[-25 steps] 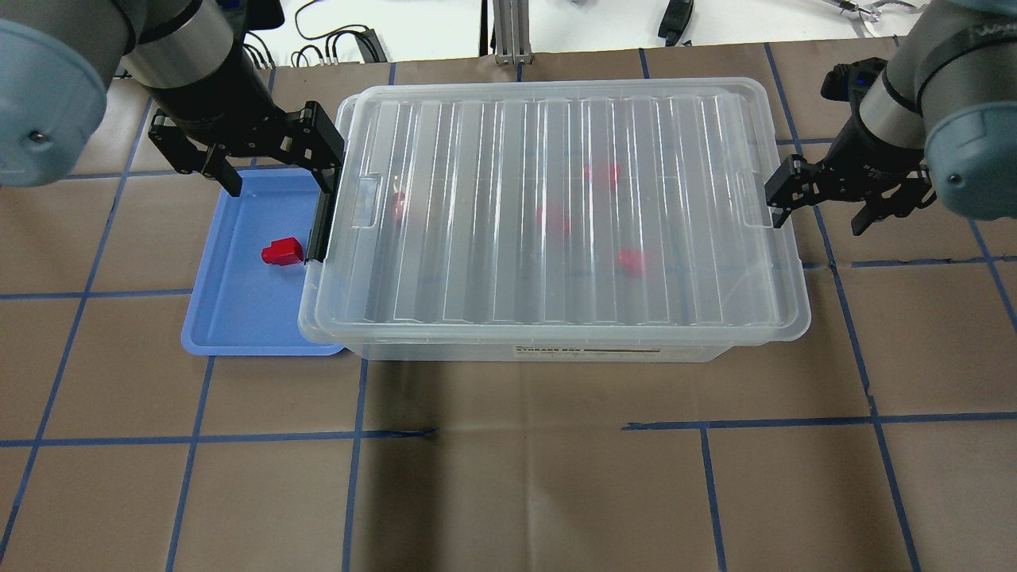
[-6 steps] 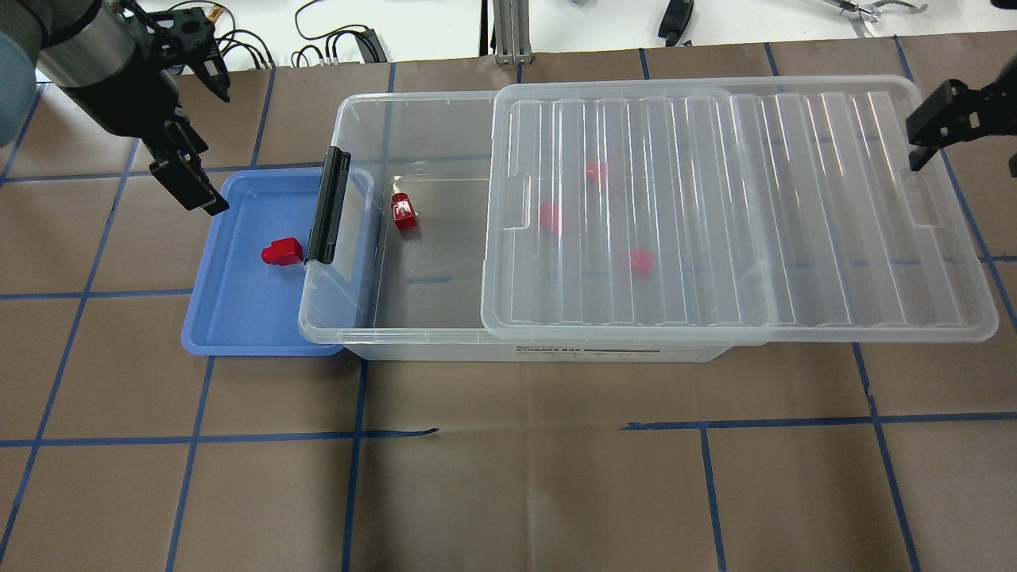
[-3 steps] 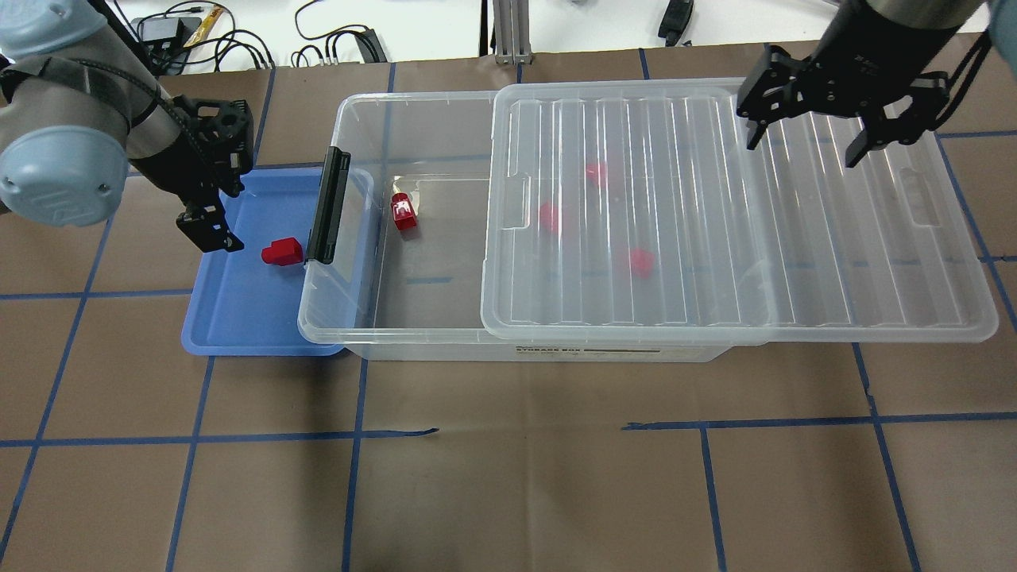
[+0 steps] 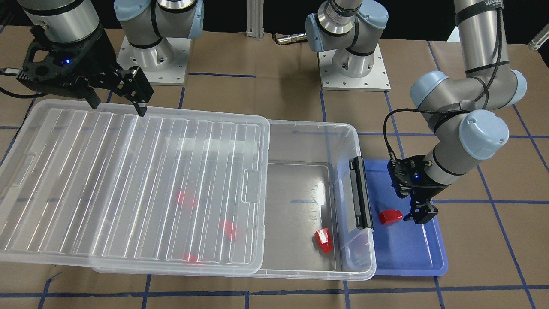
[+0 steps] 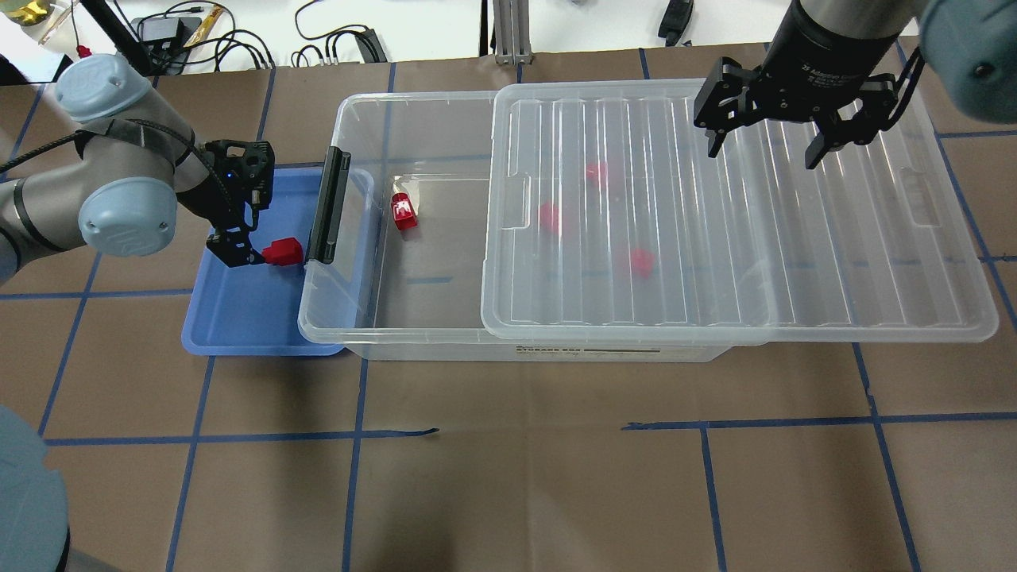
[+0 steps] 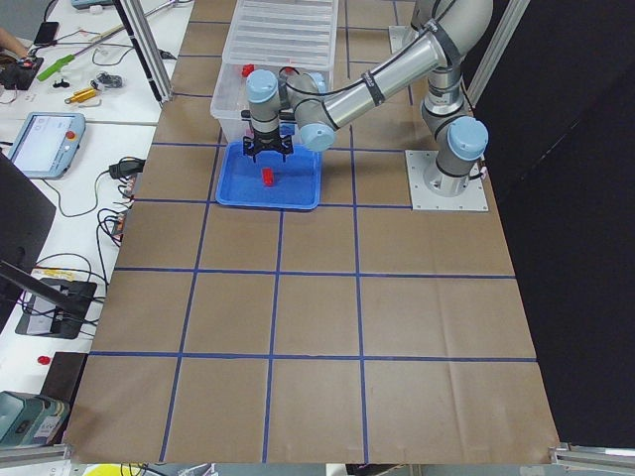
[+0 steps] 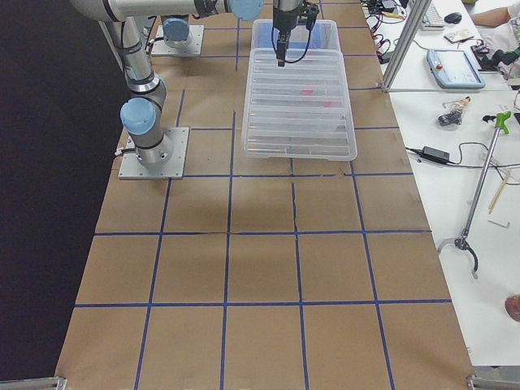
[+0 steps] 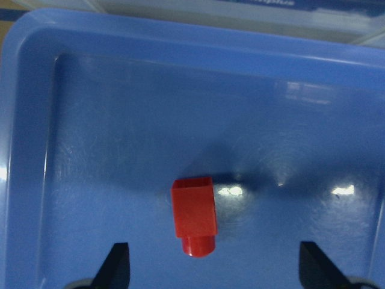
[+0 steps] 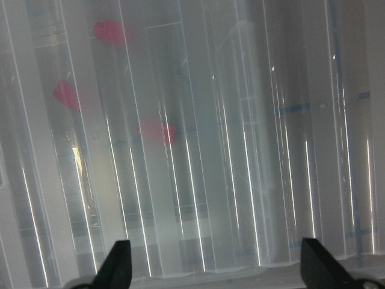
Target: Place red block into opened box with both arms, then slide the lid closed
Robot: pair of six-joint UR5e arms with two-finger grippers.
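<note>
Left pincer (image 8: 213, 268) wide, I see it low over block (image 8: 194, 215) in tray (image 8: 90, 120); right pincer (image 5: 764, 151) wide above lid (image 5: 874, 262).

The overhead view looks forward and down from behind the robot, taking in the whole large clear plastic box (image 5: 429, 298) on the brown paper-covered desk (image 5: 508, 492). The front-facing view looks steeply down from across the desk, sharing the box with its sides swapped. Two side views stand far back at the desk's ends and look along it, so the box is small in both. The left wrist view looks down, very close, on the shallow blue plastic tray (image 8: 108, 120) and small glossy red block (image 8: 194, 214), both also seen overhead. The right wrist view looks closely down on the ribbed clear plastic lid (image 9: 240, 150)
</note>
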